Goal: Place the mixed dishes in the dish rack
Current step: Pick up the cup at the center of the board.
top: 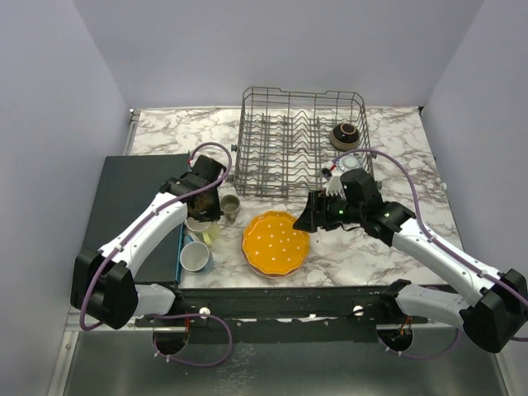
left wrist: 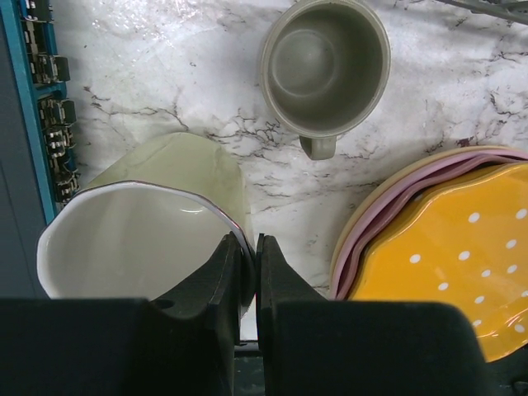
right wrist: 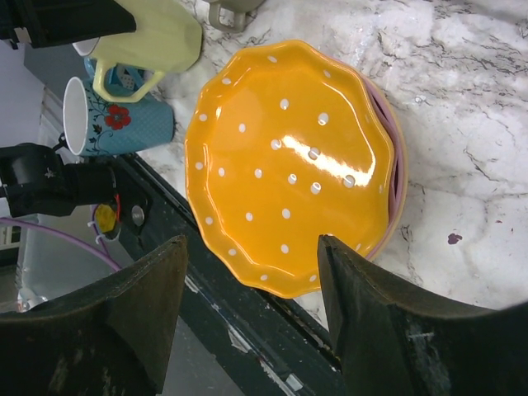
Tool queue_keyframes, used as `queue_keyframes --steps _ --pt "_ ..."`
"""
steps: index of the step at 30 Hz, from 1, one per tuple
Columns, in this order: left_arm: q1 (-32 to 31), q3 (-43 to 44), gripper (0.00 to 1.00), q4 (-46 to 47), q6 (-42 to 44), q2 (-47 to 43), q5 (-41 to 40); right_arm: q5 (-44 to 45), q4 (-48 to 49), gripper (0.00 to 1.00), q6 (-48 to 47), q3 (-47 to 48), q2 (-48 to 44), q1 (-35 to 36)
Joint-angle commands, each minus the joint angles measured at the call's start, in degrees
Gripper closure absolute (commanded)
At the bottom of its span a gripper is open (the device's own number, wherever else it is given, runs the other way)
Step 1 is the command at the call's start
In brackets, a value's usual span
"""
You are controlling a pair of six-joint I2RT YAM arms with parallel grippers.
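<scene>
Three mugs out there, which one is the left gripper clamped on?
The pale yellow mug: left gripper pinches its rim. The grey mug and the blue flowered mug sit free.

Plates lie before the rack, mugs before its left corner; a bowl sits inside, far right.

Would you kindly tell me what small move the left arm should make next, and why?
Probably a short, straight lift of the yellow mug. The left gripper is shut on its rim, one finger inside and one outside. The grey mug and the orange plate sit close by, so rising first should clear them before heading for the dish rack.
</scene>
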Motion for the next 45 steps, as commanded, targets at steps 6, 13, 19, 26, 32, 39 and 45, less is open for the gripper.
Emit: queue_keyframes --steps 6,13,19,26,32,39,45 --pt "-0.6 7.1 1.00 -3.0 1.6 -1.6 -2.4 0.7 0.5 0.31 0.0 1.6 1.3 0.5" --pt "-1.7 9.9 1.00 -5.3 2.2 -1.8 -4.7 1.5 -0.3 0.31 -0.2 2.2 1.5 0.6" --pt "-5.4 13.9 1.00 -7.4 2.1 -2.4 -5.2 3.2 -2.1 0.31 -1.2 3.3 1.6 0.6" --pt "-15.3 20.4 1.00 -9.6 1.3 0.0 -5.8 8.7 -6.5 0.30 -2.7 5.5 -0.3 0.6" --pt "-23.3 26.0 1.00 -10.3 0.4 3.7 -7.5 15.0 -11.4 0.30 -1.8 5.9 -3.7 0.6" --pt "-32.5 32.1 1.00 -10.3 -0.1 11.5 -11.6 24.8 -17.5 0.27 1.2 5.6 -9.1 0.6" --pt "-38.7 40.3 1.00 -9.9 0.5 19.9 -14.0 33.2 -22.7 0.26 6.1 5.7 -15.4 0.6"
